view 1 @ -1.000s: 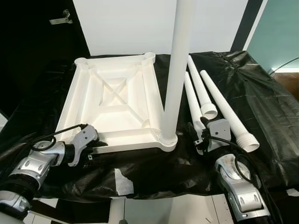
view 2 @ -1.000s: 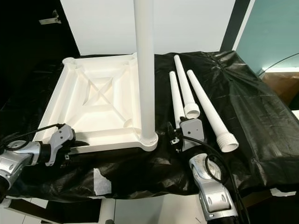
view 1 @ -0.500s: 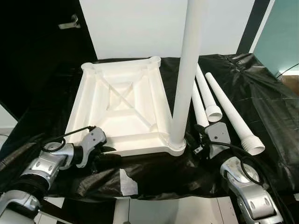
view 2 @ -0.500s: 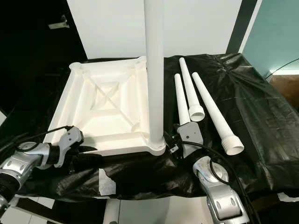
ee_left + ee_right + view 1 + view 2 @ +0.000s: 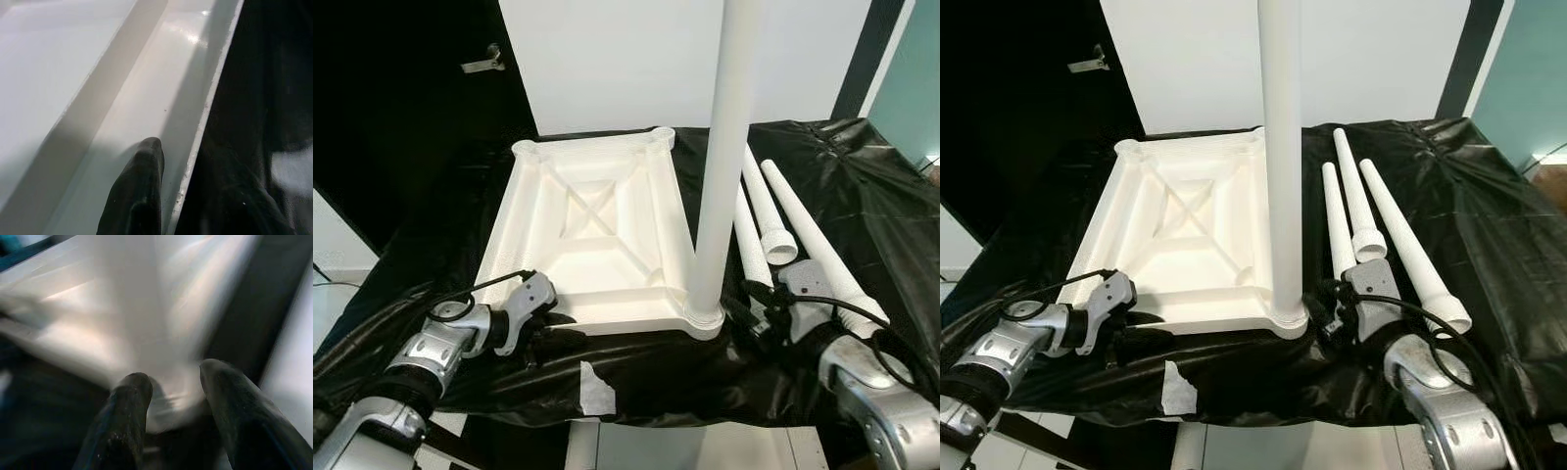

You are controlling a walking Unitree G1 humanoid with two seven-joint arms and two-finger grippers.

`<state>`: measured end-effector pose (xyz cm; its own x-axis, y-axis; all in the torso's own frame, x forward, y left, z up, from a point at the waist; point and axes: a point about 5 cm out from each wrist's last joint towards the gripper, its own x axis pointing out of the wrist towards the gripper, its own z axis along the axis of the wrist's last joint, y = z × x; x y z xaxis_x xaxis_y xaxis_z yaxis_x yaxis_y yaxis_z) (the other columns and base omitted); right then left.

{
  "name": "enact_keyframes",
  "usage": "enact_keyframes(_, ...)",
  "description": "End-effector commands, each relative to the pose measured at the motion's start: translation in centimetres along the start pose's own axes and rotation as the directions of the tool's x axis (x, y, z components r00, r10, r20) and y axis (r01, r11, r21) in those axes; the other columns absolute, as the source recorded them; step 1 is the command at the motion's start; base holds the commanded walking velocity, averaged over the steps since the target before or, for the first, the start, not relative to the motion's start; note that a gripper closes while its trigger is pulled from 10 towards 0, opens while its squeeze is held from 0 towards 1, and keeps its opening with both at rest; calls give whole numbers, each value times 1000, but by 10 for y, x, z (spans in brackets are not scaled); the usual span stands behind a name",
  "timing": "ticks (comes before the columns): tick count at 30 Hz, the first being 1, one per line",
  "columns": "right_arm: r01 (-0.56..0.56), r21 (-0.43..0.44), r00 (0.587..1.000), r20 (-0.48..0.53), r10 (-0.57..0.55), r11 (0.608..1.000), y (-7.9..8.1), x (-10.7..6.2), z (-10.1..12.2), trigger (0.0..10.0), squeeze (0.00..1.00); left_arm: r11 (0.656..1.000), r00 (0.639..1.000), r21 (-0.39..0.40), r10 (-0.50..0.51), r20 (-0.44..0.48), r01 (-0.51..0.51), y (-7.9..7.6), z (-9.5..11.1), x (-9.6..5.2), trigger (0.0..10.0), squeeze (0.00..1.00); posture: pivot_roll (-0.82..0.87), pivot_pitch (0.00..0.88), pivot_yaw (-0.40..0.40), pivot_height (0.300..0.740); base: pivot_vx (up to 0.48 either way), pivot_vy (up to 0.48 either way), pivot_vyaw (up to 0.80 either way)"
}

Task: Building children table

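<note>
— Tabletop [image 5: 587, 245] position?

— Inverted on the black sheet [image 5: 862, 206], one leg [image 5: 729, 147] standing in its near right corner socket; three loose legs [image 5: 1371, 220] lie beside it.

— Grippers?

— Left gripper [image 5: 551, 328] at the near rim, one finger [image 5: 134, 196] over the edge, apparently pinching it. Right gripper [image 5: 1330, 315] beside the fitted leg's base, fingers [image 5: 128, 431] spread.

— Handling?

— Judged light, stiff, glossy plastic, likely slippery. Grip legs near the threaded end, the top by its rim.

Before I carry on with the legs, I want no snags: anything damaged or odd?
The black sheet is torn at the front edge, a pale patch showing below the white tabletop. Nothing else stands out.
</note>
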<state>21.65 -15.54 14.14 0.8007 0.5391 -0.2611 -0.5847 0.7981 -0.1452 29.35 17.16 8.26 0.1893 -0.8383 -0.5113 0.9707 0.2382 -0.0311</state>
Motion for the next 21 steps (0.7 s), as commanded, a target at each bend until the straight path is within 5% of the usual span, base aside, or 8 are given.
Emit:
enact_keyframes(1,-75,-13,997,22,75,997,13,2,3,10000,0,993,993,-11,-117,19,117,-16,-2,27,10000,0,-126,9,38,740,0,0,0)
enact_keyframes(13,-106,-14,994,-1,106,994,19,4,5,10000,0,994,993,-1,-112,30,113,-14,1,31,10000,0,-132,7,42,740,0,0,0)
enact_keyframes(18,-109,-119,993,-67,102,987,-3,14,-8,10000,0,994,994,-1,-107,31,107,-12,2,33,10000,0,-125,5,44,740,0,0,0)
enact_keyframes(21,-101,-170,988,-133,78,980,-24,20,-20,4902,0,995,995,0,-97,15,97,-12,0,33,10000,0,-107,2,38,740,0,0,0)
